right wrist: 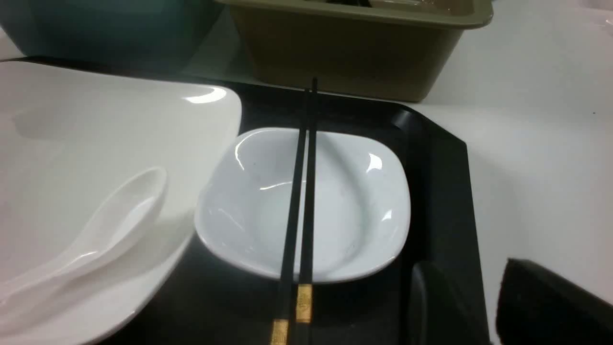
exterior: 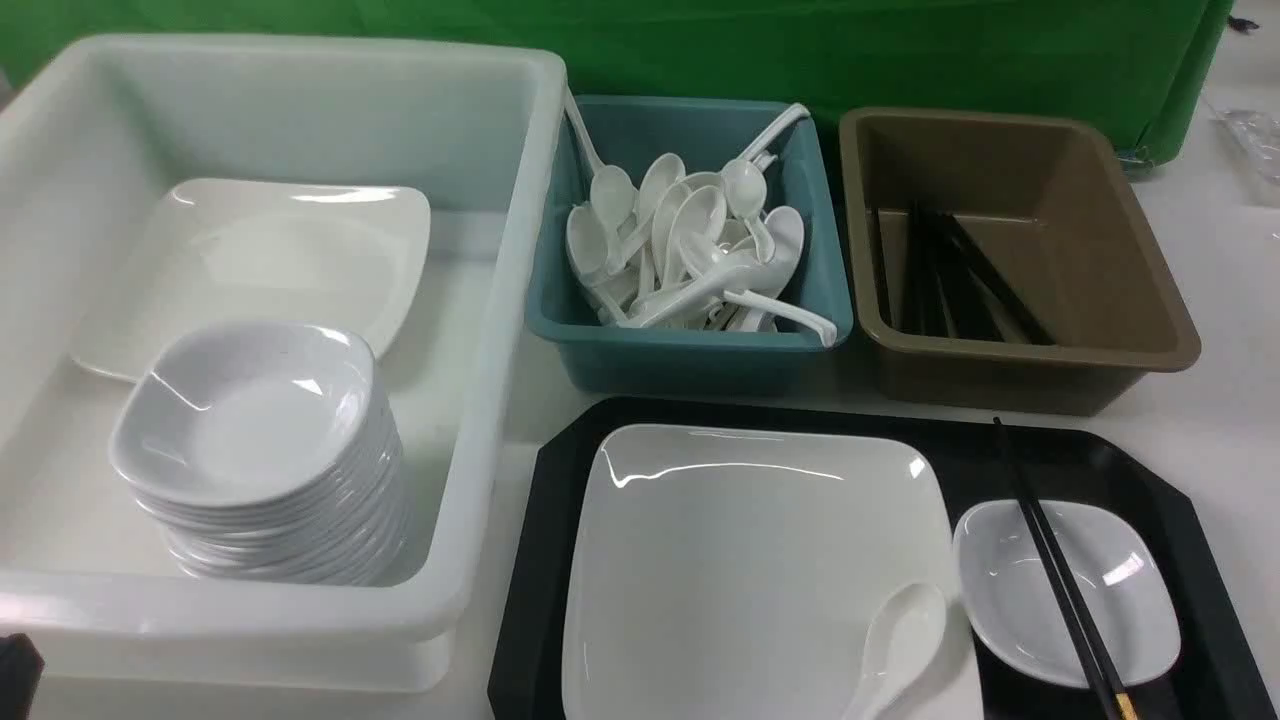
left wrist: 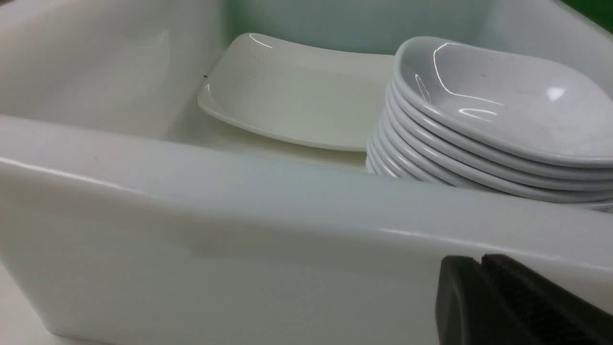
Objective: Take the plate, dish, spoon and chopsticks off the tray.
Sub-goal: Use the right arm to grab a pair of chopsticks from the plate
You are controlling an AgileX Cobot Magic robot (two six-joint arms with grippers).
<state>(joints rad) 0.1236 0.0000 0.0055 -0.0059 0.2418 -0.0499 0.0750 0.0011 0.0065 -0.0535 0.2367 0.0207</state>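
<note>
The black tray point(exterior: 1190, 540) lies at the front right. On it rests the large white plate point(exterior: 740, 560), with the white spoon point(exterior: 900, 635) lying on its near right corner. To the plate's right sits the small dish point(exterior: 1110, 600), and the black chopsticks point(exterior: 1050, 560) lie across it. In the right wrist view my right gripper point(right wrist: 467, 280) is open with nothing between its fingers, near the tray's right rim point(right wrist: 445, 191) and close to the dish point(right wrist: 354, 206) and chopsticks point(right wrist: 299, 201). My left gripper point(left wrist: 480, 259) is shut and empty, just outside the white bin's near wall.
A big white bin point(exterior: 480, 420) at the left holds a square plate point(exterior: 280, 250) and a stack of small dishes point(exterior: 270, 460). Behind the tray stand a teal bin point(exterior: 690, 350) full of white spoons and a brown bin point(exterior: 1120, 340) with black chopsticks.
</note>
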